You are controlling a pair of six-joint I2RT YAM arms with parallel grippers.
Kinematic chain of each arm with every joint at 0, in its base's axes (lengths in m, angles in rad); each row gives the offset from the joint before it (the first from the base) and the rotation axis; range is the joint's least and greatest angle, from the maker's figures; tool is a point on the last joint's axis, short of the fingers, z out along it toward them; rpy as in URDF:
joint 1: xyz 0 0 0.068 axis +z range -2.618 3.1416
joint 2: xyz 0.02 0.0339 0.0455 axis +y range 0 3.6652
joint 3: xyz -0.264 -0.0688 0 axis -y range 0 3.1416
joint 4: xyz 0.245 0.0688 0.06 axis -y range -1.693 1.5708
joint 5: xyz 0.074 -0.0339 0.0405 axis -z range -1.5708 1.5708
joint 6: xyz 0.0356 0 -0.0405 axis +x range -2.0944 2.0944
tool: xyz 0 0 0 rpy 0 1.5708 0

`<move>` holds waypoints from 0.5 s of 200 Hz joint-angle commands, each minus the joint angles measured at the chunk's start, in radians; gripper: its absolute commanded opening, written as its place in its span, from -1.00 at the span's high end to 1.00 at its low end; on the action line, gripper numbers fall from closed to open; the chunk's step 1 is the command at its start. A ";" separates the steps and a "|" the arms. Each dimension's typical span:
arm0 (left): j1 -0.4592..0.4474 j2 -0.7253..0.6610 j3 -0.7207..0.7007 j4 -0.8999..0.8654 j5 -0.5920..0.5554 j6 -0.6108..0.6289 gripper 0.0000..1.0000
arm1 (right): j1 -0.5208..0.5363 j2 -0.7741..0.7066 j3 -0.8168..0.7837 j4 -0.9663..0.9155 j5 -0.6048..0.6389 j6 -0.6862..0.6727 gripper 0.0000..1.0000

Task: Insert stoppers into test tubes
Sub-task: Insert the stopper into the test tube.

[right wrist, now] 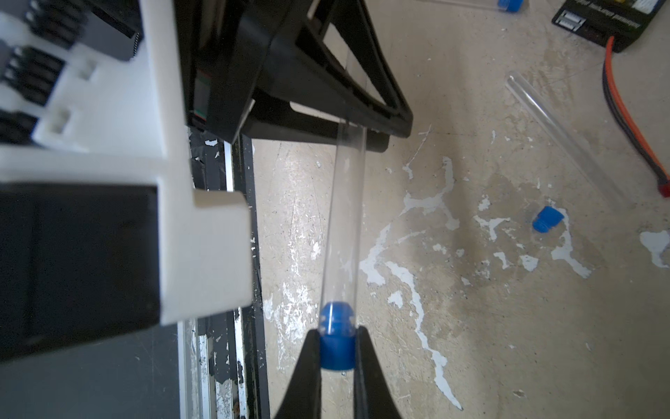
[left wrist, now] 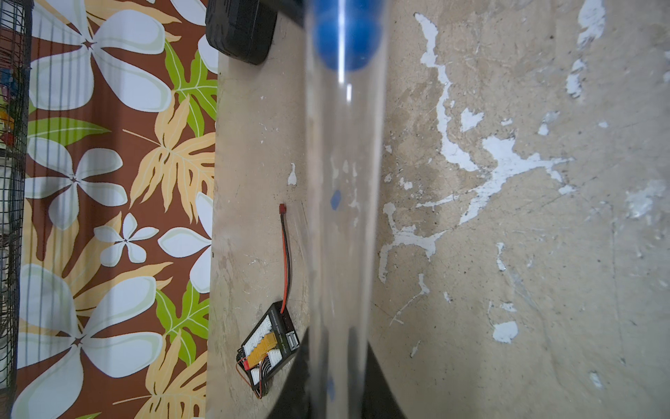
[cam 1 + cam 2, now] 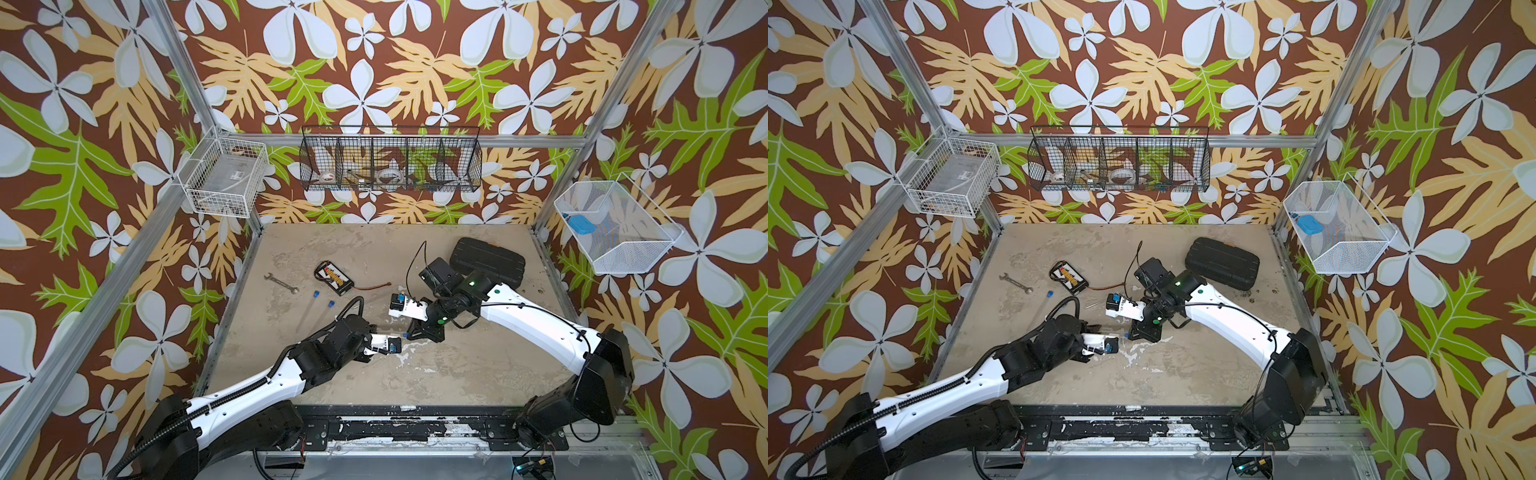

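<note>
My left gripper (image 2: 339, 348) is shut on a clear test tube (image 2: 344, 217) held above the middle of the table. My right gripper (image 1: 337, 337) is shut on a blue stopper (image 1: 337, 348) whose rounded tip sits inside that tube's (image 1: 344, 225) open end. In both top views the two grippers meet tip to tip, with the tube between them. Two stoppered tubes (image 3: 316, 294) (image 3: 331, 304) lie left of the arms. A loose stopper (image 1: 547, 219) and an empty tube (image 1: 558, 134) lie on the table in the right wrist view.
A silver wrench (image 3: 281, 283) and a black connector board (image 3: 334, 278) with a red-black wire lie at the back left. A black case (image 3: 488, 257) sits at the back right. Wire baskets hang on the walls; the right one (image 3: 623, 253) holds a light-blue oblong piece (image 3: 579, 226).
</note>
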 commanded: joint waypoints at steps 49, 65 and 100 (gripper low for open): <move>-0.028 -0.042 0.007 0.243 0.284 0.045 1.00 | 0.014 0.013 -0.001 0.407 -0.183 0.073 1.00; -0.029 -0.046 0.001 0.242 0.274 0.069 1.00 | 0.015 0.015 -0.007 0.399 -0.175 0.075 0.99; -0.029 -0.062 -0.027 0.247 0.218 0.133 1.00 | 0.011 0.001 -0.034 0.395 -0.168 0.083 0.91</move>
